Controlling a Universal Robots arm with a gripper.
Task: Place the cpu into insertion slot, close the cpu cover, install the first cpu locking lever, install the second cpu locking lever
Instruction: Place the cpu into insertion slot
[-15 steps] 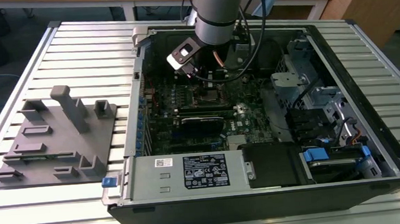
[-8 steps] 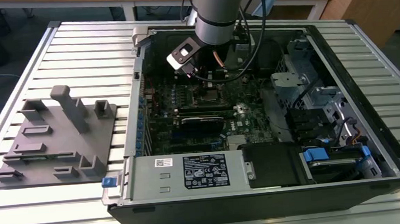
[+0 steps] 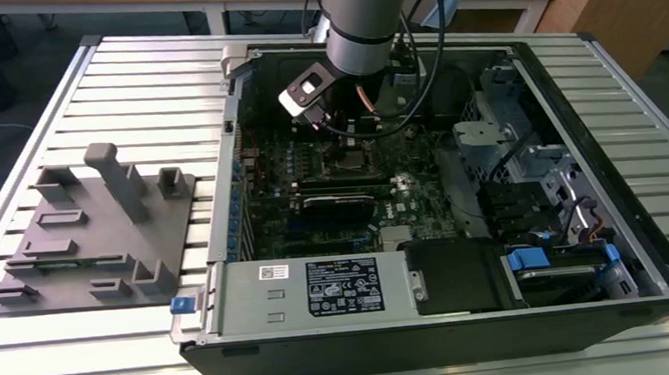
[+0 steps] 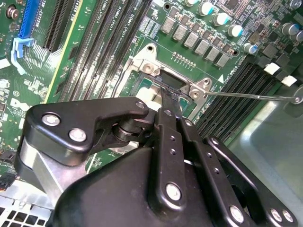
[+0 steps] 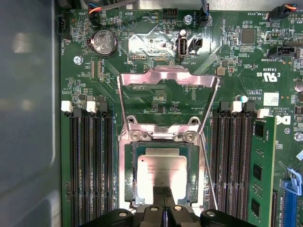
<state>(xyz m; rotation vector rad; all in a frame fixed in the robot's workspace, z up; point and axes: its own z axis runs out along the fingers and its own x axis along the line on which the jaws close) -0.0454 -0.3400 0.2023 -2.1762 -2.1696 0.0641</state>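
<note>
I see the cpu [image 5: 161, 171] lying flat in the insertion slot [image 5: 128, 176]. The cpu cover [image 5: 168, 79] is tipped up open at the slot's edge opposite my hand [image 5: 164, 195]. The hand is clenched, fingertips pressed together over the chip's near edge; I can't tell if they touch it. I judge the chip light, stiff and fragile, best held by its edges. A thin locking lever [image 5: 208, 179] runs just beside the slot, and memory slots [image 5: 90, 161] flank it on both sides, crowding any approach.
</note>
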